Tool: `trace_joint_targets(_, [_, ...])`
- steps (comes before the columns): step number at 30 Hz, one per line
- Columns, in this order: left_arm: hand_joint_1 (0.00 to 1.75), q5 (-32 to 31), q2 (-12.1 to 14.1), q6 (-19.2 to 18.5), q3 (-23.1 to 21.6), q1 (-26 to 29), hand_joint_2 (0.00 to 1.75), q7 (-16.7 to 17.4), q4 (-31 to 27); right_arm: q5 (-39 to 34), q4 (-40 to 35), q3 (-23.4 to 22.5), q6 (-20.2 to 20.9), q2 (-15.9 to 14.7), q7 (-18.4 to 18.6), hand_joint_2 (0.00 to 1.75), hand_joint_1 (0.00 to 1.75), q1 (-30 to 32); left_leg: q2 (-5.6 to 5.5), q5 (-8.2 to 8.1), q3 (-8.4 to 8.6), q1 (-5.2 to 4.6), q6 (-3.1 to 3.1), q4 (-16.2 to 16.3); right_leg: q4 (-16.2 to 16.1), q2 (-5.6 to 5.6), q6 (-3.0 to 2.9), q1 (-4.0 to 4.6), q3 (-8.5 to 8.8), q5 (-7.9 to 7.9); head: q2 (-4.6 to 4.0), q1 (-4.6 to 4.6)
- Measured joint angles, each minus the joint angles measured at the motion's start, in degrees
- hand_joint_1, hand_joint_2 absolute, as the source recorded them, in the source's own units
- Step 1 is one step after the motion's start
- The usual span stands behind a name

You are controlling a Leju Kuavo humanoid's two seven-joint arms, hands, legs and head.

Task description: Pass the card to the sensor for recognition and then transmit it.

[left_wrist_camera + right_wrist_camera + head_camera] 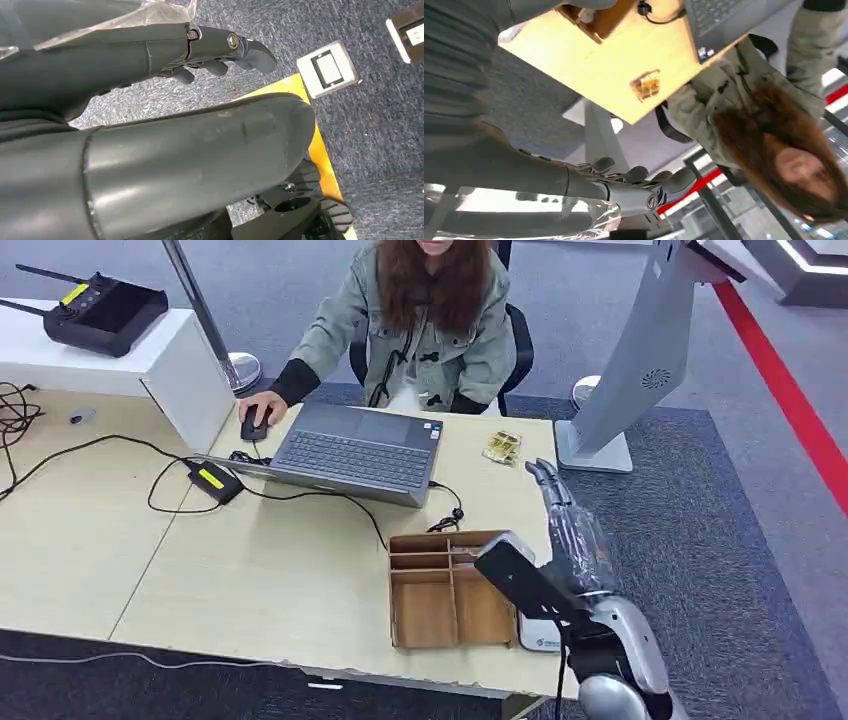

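Plainly, the right hand holds nothing: its fingers lie straight, slightly apart and bare, raised over the table's right edge at lower right of the head view. The left hand hangs toward the carpet with fingers loosely curled and nothing between them.

Just below the right hand, at the lower right corner of the table, a white device lies flat beside the wooden divider tray, partly hidden by the forearm; it is probably the sensor, though I cannot be sure.

Further out, a small gold-coloured item lies near the laptop, where a person sits holding a mouse. A grey kiosk stand is at upper right.

By my reading, the task has barely begun: picking up, presenting and handing over all remain.
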Motion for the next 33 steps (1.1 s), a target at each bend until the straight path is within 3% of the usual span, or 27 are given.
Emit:
trace_joint_targets(13, [0.00, 0.0, 0.0, 0.1, 0.0, -0.1, 0.00, 0.0, 0.0, -0.2, 9.6, 0.1, -1.9, 0.6, -1.3, 1.75, 0.02, 0.3, 0.00, 0.00, 0.01, 0.00, 0.00, 0.0, 0.0, 0.00, 0.00, 0.00, -0.01, 0.00, 0.00, 0.00])
trace_joint_targets(19, [0.00, -0.1, 0.0, 0.4, 0.0, -0.1, 0.00, 0.0, 0.0, 0.0, 12.2, 0.1, -2.6, 1.0, -1.7, 1.75, 0.14, 0.5, 0.01, 0.00, 0.01, 0.00, 0.00, 0.0, 0.0, 0.00, 0.00, 0.00, 0.00, 0.00, 0.00, 0.02])
trace_joint_targets(33, [0.00, -0.1, 0.0, 0.6, 0.0, -0.1, 0.00, 0.0, 0.0, 0.9, 16.1, 0.1, -2.9, 2.1, -2.1, 1.75, 0.14, 0.6, 0.02, 0.00, 0.02, 0.00, 0.00, 0.0, 0.0, 0.00, 0.00, 0.00, 0.00, 0.00, 0.00, 0.00])
